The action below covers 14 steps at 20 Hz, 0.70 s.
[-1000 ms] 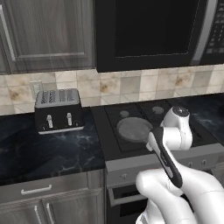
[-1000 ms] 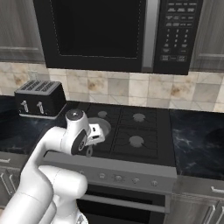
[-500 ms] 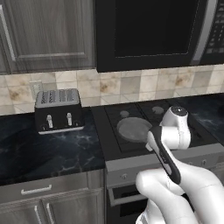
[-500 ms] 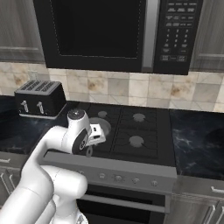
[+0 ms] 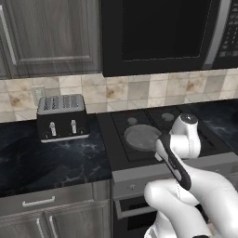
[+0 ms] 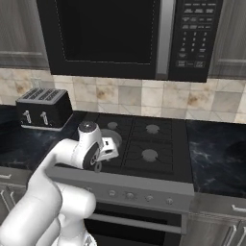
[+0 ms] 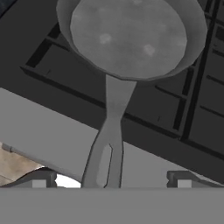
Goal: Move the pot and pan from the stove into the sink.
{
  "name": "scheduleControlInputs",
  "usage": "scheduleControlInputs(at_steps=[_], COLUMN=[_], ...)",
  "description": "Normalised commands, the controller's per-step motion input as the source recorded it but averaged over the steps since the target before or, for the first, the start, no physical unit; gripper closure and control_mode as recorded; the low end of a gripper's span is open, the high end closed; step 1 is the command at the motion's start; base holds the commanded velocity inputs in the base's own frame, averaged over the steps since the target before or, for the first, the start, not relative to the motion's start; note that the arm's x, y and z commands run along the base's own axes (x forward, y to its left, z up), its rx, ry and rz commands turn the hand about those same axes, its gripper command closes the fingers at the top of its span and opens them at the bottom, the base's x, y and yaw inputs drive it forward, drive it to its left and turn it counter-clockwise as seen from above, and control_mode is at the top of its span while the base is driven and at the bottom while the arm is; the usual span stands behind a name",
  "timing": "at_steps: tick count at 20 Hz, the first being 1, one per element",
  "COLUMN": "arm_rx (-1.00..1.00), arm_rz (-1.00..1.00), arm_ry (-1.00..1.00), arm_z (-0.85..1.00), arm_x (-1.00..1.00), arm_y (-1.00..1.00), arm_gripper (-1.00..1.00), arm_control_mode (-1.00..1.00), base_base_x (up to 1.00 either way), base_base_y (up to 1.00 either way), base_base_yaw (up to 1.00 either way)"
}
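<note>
The pan, shallow, round and grey, sits on the black stove, and its long handle runs out over the steel front panel. My gripper hangs open just above the handle's end, one fingertip on each side, touching nothing. In the left base view the pan lies on the front left burner, with my hand to its right. From the right base view the gripper hovers over the stove's front left corner. The pot and the sink are out of view.
A black toaster stands on the dark counter left of the stove. A black microwave hangs over the cooktop. The knob panel runs along the stove's front, and dark counter continues to its right.
The hand has crept a little towards the pan handle; the jaws stay wide open and the pan has not moved.
</note>
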Motion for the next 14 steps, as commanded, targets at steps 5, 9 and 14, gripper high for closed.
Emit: scheduleControlInputs(at_steps=[5, 9, 14], arm_rx=[-0.01, -0.05, -0.04], arm_rz=[0.0, 0.0, 0.0], arm_ry=[-0.04, -0.06, -0.06], arm_z=[-0.41, -0.69, -0.46], arm_x=[0.1, 0.01, 0.0], arm_y=[0.0, 0.01, 0.04], arm_gripper=[-1.0, -1.0, -1.0], arm_control_mode=[-1.0, -1.0, -1.0], base_base_x=[0.0, 0.0, 0.0], base_base_y=[0.0, 0.0, 0.0], base_base_yaw=[0.0, 0.0, 0.0])
